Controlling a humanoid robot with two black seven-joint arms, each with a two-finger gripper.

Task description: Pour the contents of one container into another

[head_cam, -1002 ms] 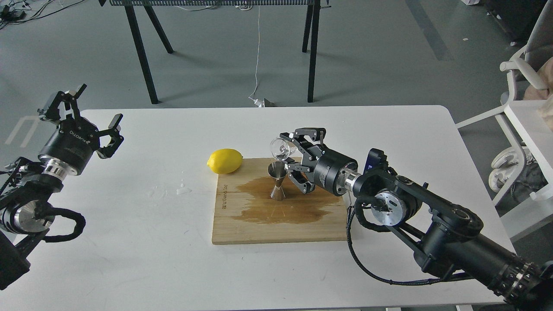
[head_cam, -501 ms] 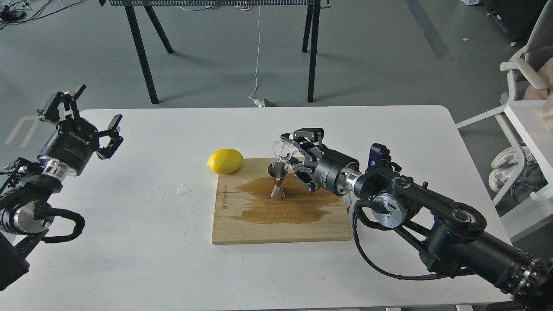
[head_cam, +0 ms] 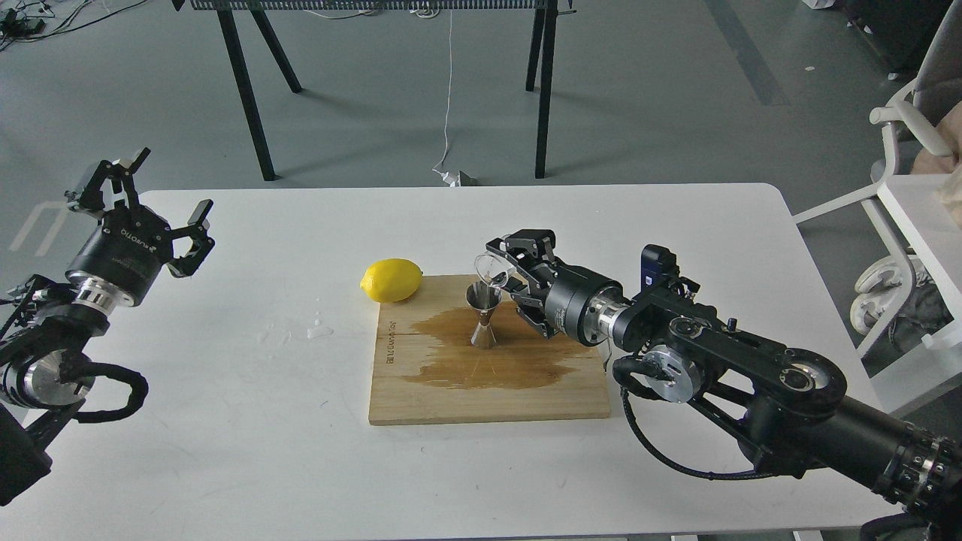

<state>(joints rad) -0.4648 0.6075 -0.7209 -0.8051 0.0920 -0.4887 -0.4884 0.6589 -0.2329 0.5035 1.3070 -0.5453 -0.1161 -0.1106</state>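
My right gripper (head_cam: 505,272), clamped on the cup (head_cam: 492,269), has dropped and tipped further over the last second; the cup's lip now sits just above the jigger (head_cam: 483,316) mouth, so I judge the pour is under way. The jigger stands upright on the board (head_cam: 488,368), right of the lemon (head_cam: 391,279). My left gripper (head_cam: 147,199) hangs open, far left of the board.
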